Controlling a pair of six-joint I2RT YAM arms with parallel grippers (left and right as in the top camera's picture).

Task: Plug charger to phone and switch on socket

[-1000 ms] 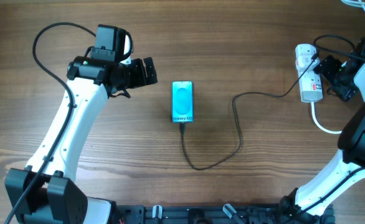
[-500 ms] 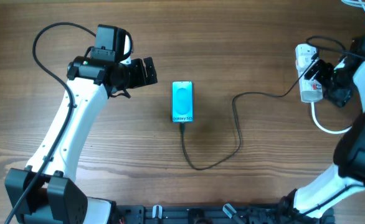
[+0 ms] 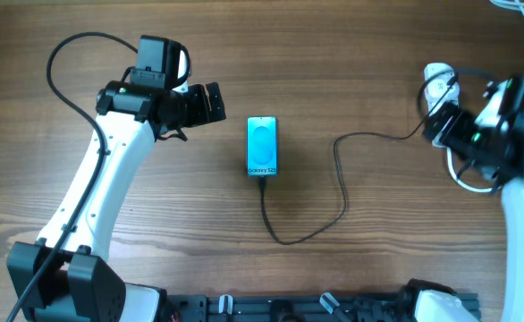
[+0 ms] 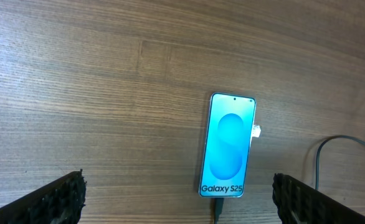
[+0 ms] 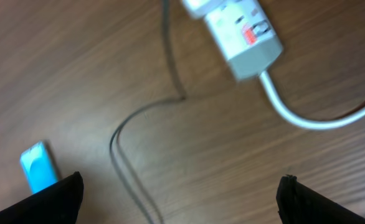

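The phone (image 3: 262, 146) lies flat mid-table, teal screen up, with the white lettered strip at its near end. It also shows in the left wrist view (image 4: 228, 144). The thin black charger (image 3: 342, 183) runs from the phone's near end, loops right and goes up to the socket (image 3: 435, 75). Its tip sits at the phone's port (image 4: 218, 208). The white socket with its red switch mark (image 5: 256, 32) is half hidden under my right arm from overhead. My left gripper (image 3: 213, 103) is open and empty, left of the phone. My right gripper (image 3: 443, 127) is open and empty, above the table just short of the socket.
The socket's thick white cord (image 5: 301, 112) curves away from the socket across the wood. The charger's slack (image 5: 132, 162) lies between the phone (image 5: 38, 167) and the socket. White cables hang at the far right corner (image 3: 521, 13).
My right arm has drawn back from the socket, toward the front and left, and now covers its near half from overhead. The left arm, phone and cable have not moved.
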